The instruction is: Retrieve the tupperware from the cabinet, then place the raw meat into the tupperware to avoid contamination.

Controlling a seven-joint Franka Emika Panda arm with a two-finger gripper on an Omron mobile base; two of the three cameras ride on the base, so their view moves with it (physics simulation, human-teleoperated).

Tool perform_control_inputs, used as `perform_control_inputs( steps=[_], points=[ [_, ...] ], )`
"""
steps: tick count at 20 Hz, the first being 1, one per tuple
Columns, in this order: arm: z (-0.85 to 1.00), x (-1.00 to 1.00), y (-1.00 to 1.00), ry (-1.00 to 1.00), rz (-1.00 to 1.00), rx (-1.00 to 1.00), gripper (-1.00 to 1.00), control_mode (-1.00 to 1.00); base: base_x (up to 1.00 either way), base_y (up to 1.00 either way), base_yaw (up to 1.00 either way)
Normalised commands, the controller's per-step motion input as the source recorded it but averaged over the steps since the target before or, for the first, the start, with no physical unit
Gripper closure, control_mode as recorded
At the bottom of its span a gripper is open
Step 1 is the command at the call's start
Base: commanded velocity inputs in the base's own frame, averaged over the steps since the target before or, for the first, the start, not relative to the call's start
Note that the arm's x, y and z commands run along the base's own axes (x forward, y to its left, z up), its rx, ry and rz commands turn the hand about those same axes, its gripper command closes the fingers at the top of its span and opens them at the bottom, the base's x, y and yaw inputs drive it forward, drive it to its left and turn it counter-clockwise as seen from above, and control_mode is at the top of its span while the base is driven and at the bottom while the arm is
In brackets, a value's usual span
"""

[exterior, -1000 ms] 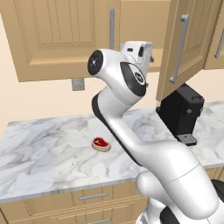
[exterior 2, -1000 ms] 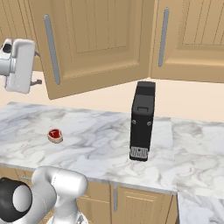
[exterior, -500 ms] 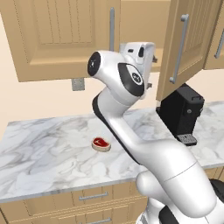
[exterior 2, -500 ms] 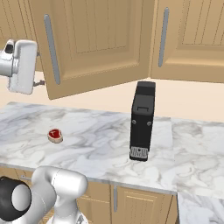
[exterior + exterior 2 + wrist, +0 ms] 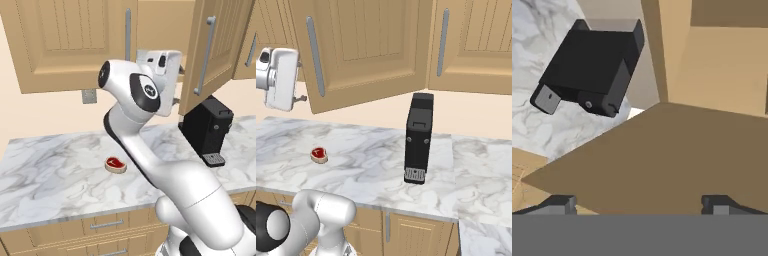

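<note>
Left base view: arm raised, hand up at the cabinet [image 5: 65, 40], beside the open door [image 5: 215, 50] and its grey bar handle [image 5: 205, 55]. Raw meat [image 5: 115, 165] lies on the marble counter [image 5: 45, 185], mid-depth, well apart from the black coffee machine [image 5: 207, 131] standing toward the counter's right end.

Right base view: hand at upper left, level with the lower edge of the open door [image 5: 363, 50]. Meat [image 5: 319, 155] toward the counter's left end; coffee machine [image 5: 419, 138] upright near the middle, nearer the wall.

Hand view: gripper [image 5: 639, 204] with tips set wide apart, nothing between them. A wooden panel [image 5: 662, 165] of the cabinet lies just ahead. Coffee machine [image 5: 592, 65] seen tilted, beyond it. Tupperware not made out.
</note>
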Motion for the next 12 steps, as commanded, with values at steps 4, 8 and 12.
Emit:
perform_control_inputs(
  steps=[4,8,12],
  points=[
    [0.0,-0.31,-0.09,0.04,-0.14,-0.03,-1.0,-1.0,0.0,0.0,0.0],
    [0.05,-0.25,-0.11,0.04,-0.14,-0.04,-1.0,-1.0,0.0,0.0,0.0],
    [0.02,-0.24,-0.22,0.04,-0.13,-0.05,-1.0,-1.0,0.0,0.0,0.0]
  ],
)
